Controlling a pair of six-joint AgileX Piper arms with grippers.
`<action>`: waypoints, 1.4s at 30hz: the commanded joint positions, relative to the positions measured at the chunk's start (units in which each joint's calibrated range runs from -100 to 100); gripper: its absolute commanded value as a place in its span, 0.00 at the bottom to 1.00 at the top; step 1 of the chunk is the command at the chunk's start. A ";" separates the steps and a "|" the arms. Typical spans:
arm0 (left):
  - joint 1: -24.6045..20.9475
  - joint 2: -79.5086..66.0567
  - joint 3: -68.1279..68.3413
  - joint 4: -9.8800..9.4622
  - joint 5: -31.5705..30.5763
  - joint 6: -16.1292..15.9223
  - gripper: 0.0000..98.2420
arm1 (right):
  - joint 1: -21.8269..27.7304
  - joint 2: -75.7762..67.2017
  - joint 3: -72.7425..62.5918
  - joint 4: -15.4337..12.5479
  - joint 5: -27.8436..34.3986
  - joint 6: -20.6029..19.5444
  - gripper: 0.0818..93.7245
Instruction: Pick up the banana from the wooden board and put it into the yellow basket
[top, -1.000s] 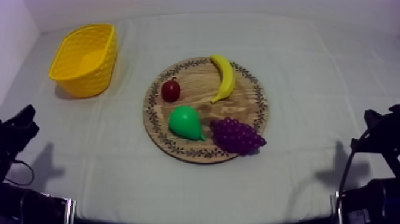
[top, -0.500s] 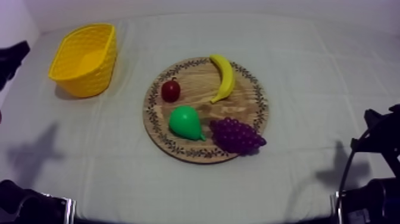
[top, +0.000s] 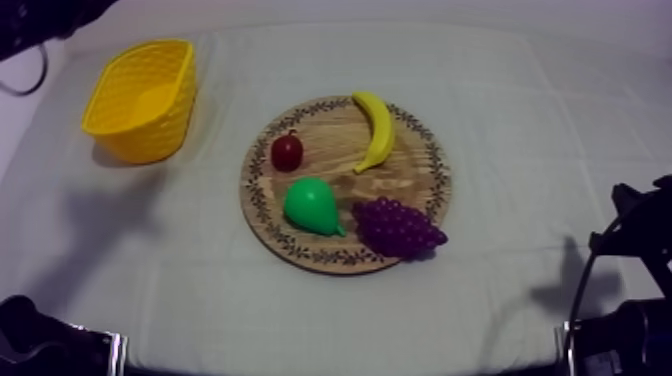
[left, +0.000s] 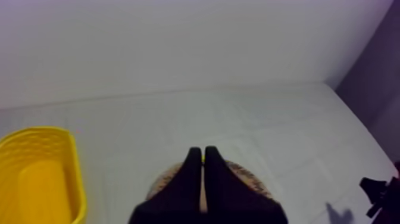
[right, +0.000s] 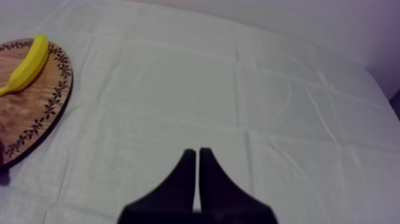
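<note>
The yellow banana (top: 376, 130) lies on the far right part of the round wooden board (top: 400, 175), curving along its patterned rim. The yellow basket (top: 140, 98) stands at the table's far left, nothing visible inside it. My left arm (top: 40, 22) hangs high at the far left corner, behind the basket. My left gripper (left: 203, 152) is shut on nothing, its fingers a narrow wedge pointing at the board (left: 253, 179), the basket (left: 36, 179) beside it. My right gripper (right: 197, 154) is shut on nothing over bare cloth, well right of the banana (right: 27, 64).
A small red fruit (top: 287, 152), a green pear (top: 312, 207) and a bunch of purple grapes (top: 398, 227) share the board with the banana. My right arm (top: 635, 235) rests low at the table's right edge. Bare cloth lies between basket and board.
My left arm has risen from the lower left edge to the far left corner behind the basket; its shadow moved up the cloth. The right arm and the fruit stayed still.
</note>
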 joint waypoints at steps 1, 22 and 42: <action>2.21 7.54 -5.39 -0.01 0.92 1.33 0.00 | 0.00 -0.02 -0.03 0.01 0.04 0.04 0.00; 7.71 37.76 -31.14 1.41 16.44 5.55 0.00 | 0.00 -0.02 -0.03 0.01 0.04 0.04 0.00; 8.22 51.81 -32.10 8.17 18.17 2.91 0.01 | 0.00 -0.02 -0.03 0.01 0.04 0.04 0.00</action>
